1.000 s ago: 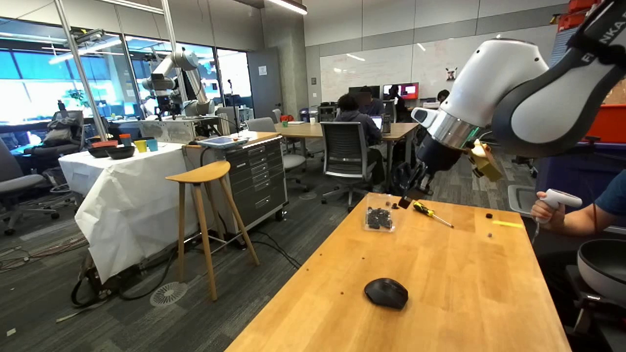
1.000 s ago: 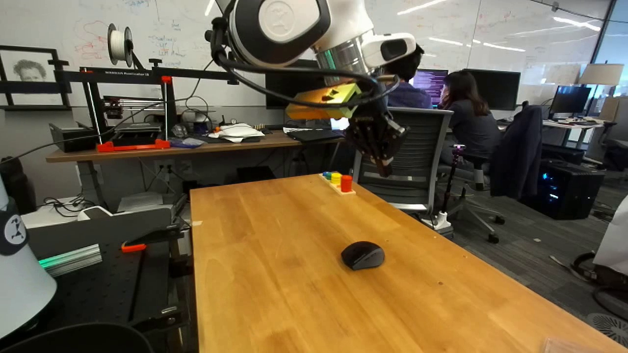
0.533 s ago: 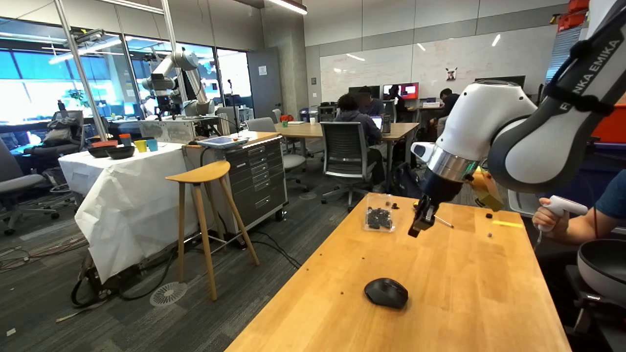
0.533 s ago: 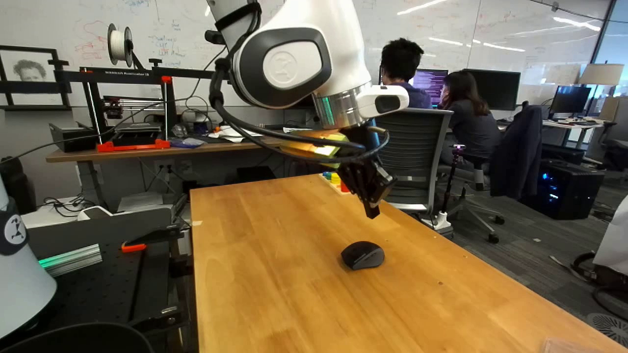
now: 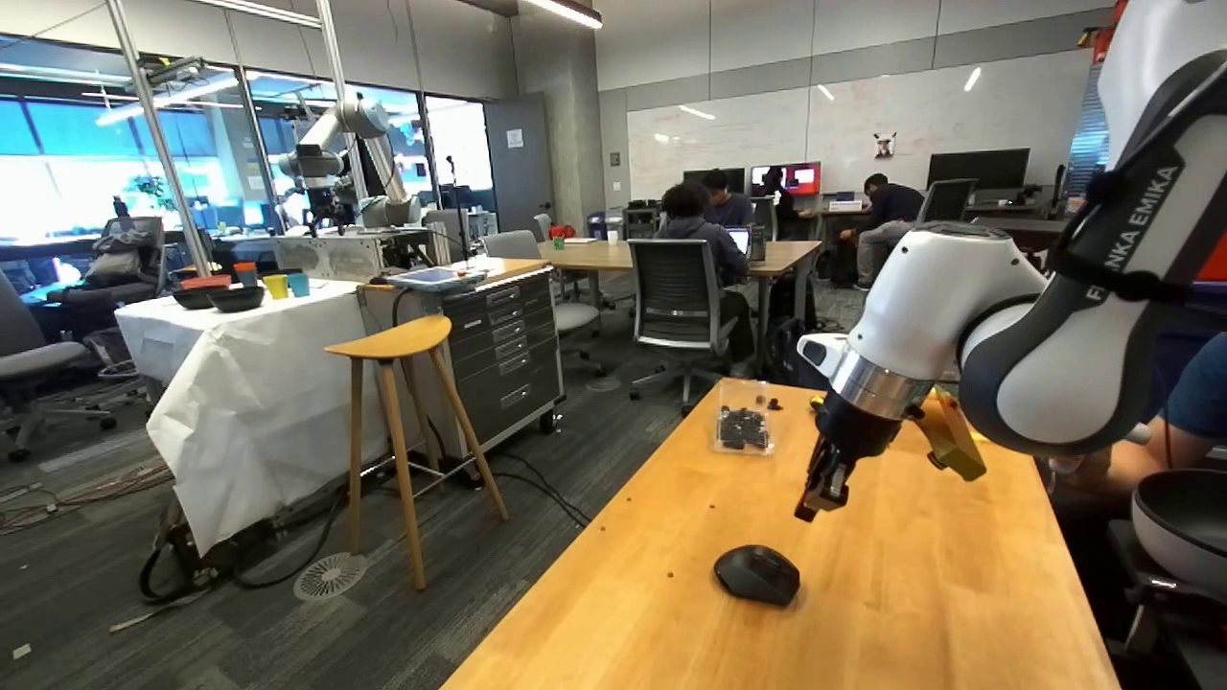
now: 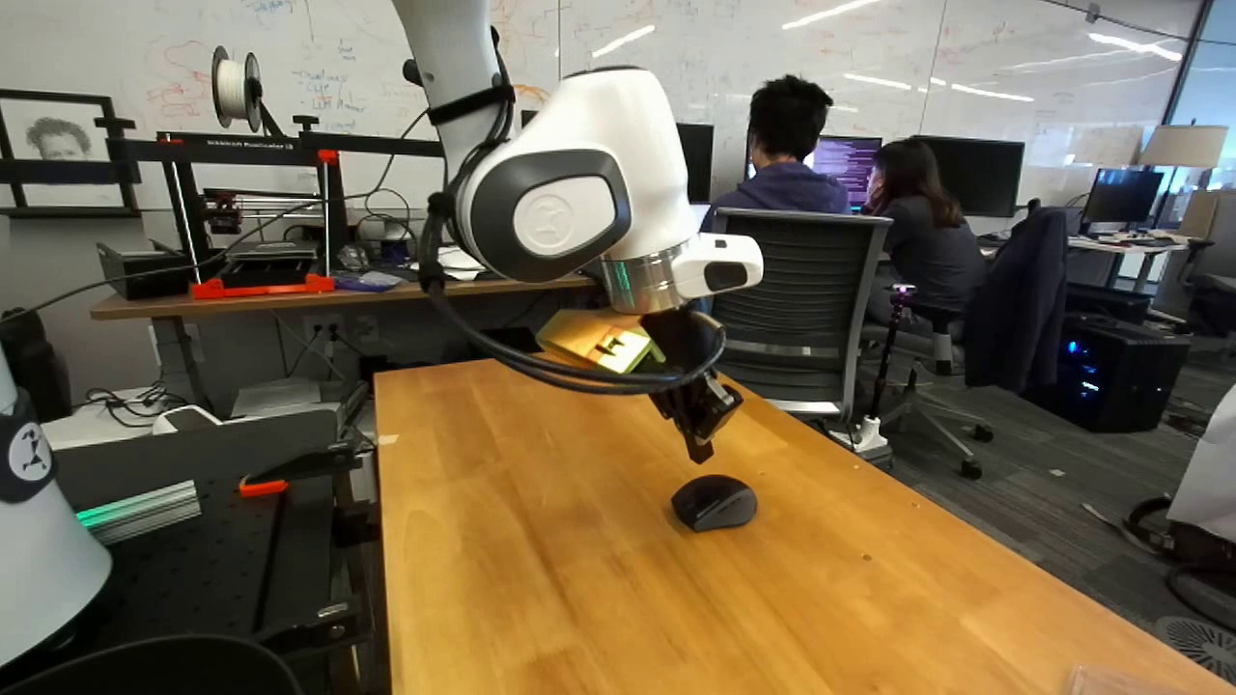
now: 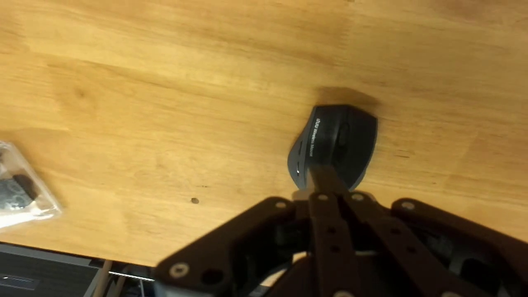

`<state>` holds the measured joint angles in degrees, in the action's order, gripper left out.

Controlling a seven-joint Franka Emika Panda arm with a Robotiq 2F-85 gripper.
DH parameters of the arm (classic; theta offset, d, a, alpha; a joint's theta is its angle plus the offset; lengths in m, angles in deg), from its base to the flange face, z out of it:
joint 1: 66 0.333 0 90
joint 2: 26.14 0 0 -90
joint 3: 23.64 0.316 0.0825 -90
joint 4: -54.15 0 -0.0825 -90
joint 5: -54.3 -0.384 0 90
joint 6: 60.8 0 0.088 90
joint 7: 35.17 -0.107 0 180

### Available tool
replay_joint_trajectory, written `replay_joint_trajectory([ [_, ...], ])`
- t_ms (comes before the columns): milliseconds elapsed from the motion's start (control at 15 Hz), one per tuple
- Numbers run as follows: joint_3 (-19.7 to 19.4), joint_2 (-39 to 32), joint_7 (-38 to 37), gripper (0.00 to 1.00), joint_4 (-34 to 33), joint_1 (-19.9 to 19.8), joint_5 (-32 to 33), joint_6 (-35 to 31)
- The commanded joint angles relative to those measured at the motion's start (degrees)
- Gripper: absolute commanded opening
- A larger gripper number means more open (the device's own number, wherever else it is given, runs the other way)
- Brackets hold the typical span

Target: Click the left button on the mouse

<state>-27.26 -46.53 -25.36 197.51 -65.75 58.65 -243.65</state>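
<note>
The black domed mouse (image 5: 757, 575) lies on the wooden table in both exterior views, also here (image 6: 715, 503). In the wrist view the mouse (image 7: 359, 140) sits at centre right, its scroll wheel and side lettering visible. My gripper (image 7: 324, 175) is shut with its fingertips together and nothing between them; the tips cover part of the mouse's near end in that view. In an exterior view the gripper (image 5: 807, 513) points down, above and beyond the mouse. In an exterior view the gripper tips (image 6: 700, 454) hang just above the mouse with a small gap.
A clear plastic box of dark pieces (image 5: 743, 428) stands by the table's far edge; its corner (image 7: 37, 189) shows in the wrist view. The wooden table (image 6: 541, 541) has small specks on it. A bowl (image 5: 1184, 527) stands beside the table, near a person's arm.
The arm has come down toward the mouse, from higher up to just above the mouse. The mouse has not moved.
</note>
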Motion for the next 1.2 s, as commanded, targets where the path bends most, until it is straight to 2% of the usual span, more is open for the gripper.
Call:
replay_joint_trajectory([
  [0,-0.5,-4.5,-1.4,0.00,-2.5,0.9,0.7,-4.4],
  [400,-0.5,-10.2,-1.0,0.00,-4.8,1.8,0.4,-9.5],
  [1133,-0.5,-14.6,-0.8,0.00,-6.8,2.3,0.2,-11.8],
])
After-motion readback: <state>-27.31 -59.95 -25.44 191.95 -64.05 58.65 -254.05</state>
